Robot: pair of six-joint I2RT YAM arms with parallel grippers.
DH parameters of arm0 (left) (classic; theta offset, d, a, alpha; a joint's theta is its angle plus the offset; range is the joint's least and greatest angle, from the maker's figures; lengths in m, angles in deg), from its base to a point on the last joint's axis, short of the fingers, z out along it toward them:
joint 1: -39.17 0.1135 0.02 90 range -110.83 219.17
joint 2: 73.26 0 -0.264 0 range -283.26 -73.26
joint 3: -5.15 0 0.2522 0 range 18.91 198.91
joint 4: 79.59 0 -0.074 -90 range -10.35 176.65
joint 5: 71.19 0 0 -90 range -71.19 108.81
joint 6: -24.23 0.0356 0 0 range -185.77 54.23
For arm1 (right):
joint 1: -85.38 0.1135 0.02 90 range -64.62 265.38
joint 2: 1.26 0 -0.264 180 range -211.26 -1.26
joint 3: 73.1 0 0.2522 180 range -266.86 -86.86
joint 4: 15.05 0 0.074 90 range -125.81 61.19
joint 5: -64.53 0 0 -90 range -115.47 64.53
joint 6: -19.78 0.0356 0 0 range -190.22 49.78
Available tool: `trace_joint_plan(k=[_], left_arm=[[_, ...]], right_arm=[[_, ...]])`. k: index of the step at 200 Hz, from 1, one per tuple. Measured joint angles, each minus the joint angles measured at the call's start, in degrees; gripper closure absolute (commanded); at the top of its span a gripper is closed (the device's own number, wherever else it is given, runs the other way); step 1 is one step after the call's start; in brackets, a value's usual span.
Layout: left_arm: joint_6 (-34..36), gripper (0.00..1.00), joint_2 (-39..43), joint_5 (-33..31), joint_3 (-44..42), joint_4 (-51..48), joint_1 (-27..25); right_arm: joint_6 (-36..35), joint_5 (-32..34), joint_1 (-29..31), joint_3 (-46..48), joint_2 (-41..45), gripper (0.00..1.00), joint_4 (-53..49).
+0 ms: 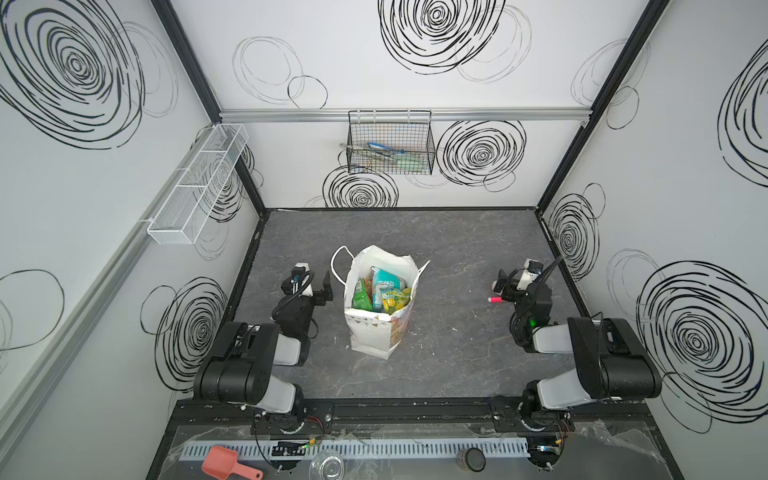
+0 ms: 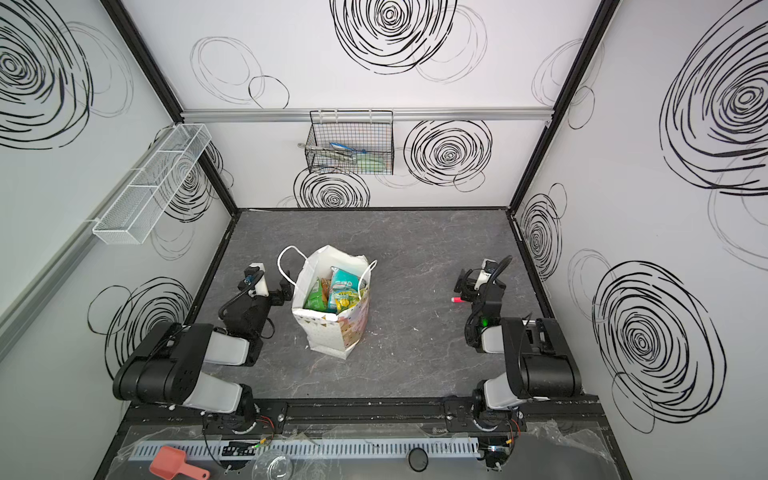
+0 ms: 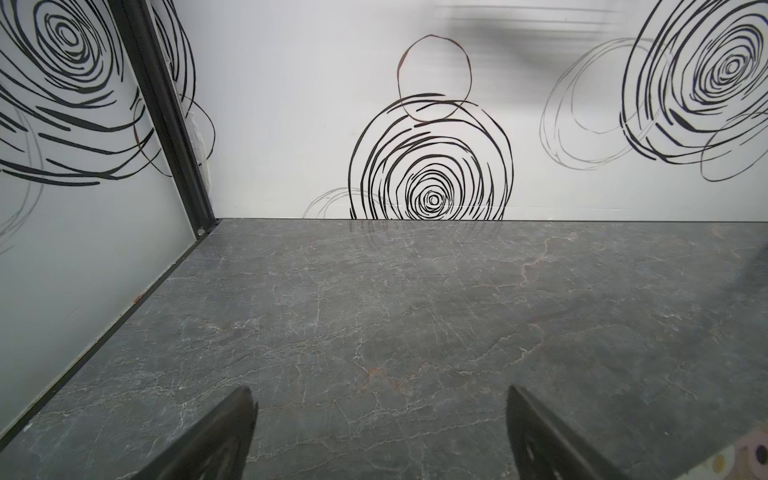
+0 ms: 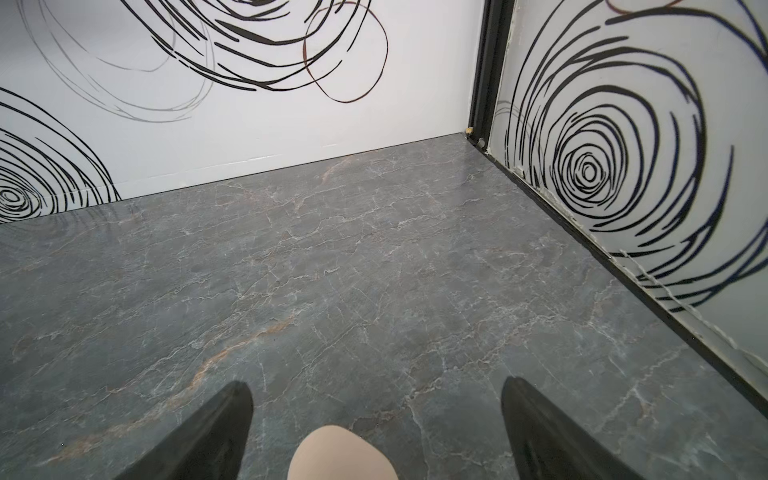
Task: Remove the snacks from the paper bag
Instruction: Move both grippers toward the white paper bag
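The white paper bag (image 1: 370,336) (image 2: 328,338) stands upright in the middle of the grey table, mouth open and cord handles hanging out. Inside it show the snacks: a teal packet (image 1: 386,282) (image 2: 343,282), a green one (image 1: 360,300) (image 2: 314,300) and a yellow one (image 1: 392,300) (image 2: 345,300). My left gripper (image 1: 308,281) (image 2: 270,286) (image 3: 379,390) hovers just left of the bag, open and empty; a corner of the bag (image 3: 744,461) shows in the left wrist view. Far to the bag's right, my right gripper (image 1: 513,280) (image 2: 471,282) (image 4: 376,382) is open.
A small pink-red stick (image 1: 494,299) (image 2: 457,299) lies by the right gripper. A rounded beige shape (image 4: 340,453) sits low between the right fingers. A black wire basket (image 1: 390,143) hangs on the back wall, a white mesh shelf (image 1: 199,183) on the left wall. A red scoop (image 1: 228,461) lies on the front ledge.
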Motion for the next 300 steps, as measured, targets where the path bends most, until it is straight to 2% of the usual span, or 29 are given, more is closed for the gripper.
trace_joint_plan(k=[162, 184, 204, 224, 237, 258, 274, 300], left_arm=[[0.0, 0.04, 0.0, 1.6, 0.1, 0.0, 0.4], [0.0, 0.04, 0.0, 1.1, 0.1, 0.0, 0.2], [0.2, 0.04, 0.0, -4.7, 0.1, 0.2, -2.0], [0.8, 0.04, 1.2, -9.4, -0.5, 0.1, -4.8], [1.7, 0.04, 4.4, -13.6, -1.2, -0.8, -7.1], [2.8, 0.04, 14.1, -22.9, -1.4, -4.8, -12.0], [0.5, 0.04, 25.0, -28.6, -0.2, -12.2, -15.5], [-8.5, 0.04, 40.6, -31.7, 8.8, -30.1, -16.9]], right_arm=[[-0.7, -1.3, 0.2, 0.0, 1.1, 0.03, -1.3], [1.3, 2.0, 1.1, -2.1, 9.4, 0.03, -12.2], [5.8, 3.4, 1.2, -8.6, 20.6, 0.03, -26.2], [10.1, 1.8, 1.0, -14.8, 32.2, 0.03, -37.2], [12.2, -2.1, 0.5, -18.2, 38.9, 0.03, -44.0], [15.0, -10.6, 0.0, -24.2, 44.0, 0.03, -53.8], [16.3, -18.7, 0.3, -29.8, 43.8, 0.01, -60.4], [17.3, -27.4, 4.7, -38.9, 40.1, 0.00, -70.0]])
